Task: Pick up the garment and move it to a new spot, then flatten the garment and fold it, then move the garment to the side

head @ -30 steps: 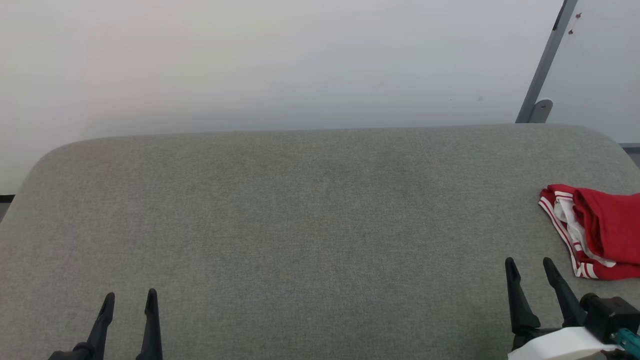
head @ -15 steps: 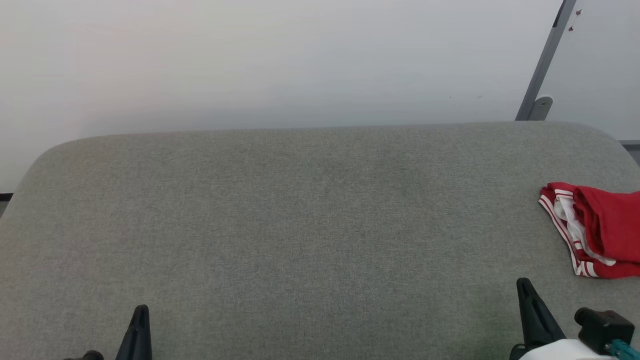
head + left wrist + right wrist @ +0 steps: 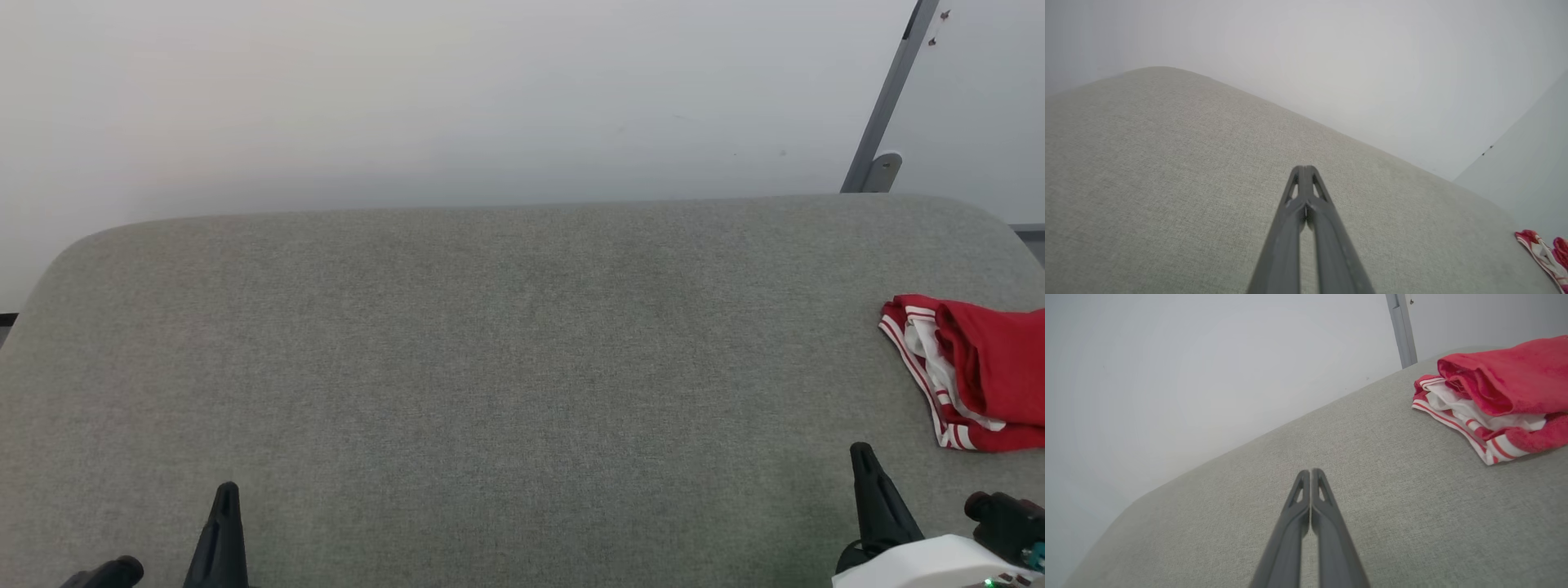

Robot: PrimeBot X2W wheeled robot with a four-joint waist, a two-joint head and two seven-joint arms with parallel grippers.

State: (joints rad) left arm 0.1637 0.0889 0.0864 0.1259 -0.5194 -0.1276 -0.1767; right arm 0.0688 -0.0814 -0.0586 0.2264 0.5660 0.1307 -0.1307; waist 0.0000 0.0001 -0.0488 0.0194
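Nearest, left gripper (image 3: 1305, 171) and right gripper (image 3: 1310, 472) low over the grey padded surface (image 3: 490, 367), each pair of fingers pressed together on nothing. Farther right, the garment (image 3: 988, 367) in a layered heap at the surface's right edge. Looks light, limp, a little slippery; calls for a pinch at the striped trim.

Grey woven-fabric top (image 3: 490, 367), rounded far corners, flat. Folded red jersey (image 3: 992, 367) lies on it at 3 o'clock, near the right edge; striped trim and white lining face 9 o'clock.
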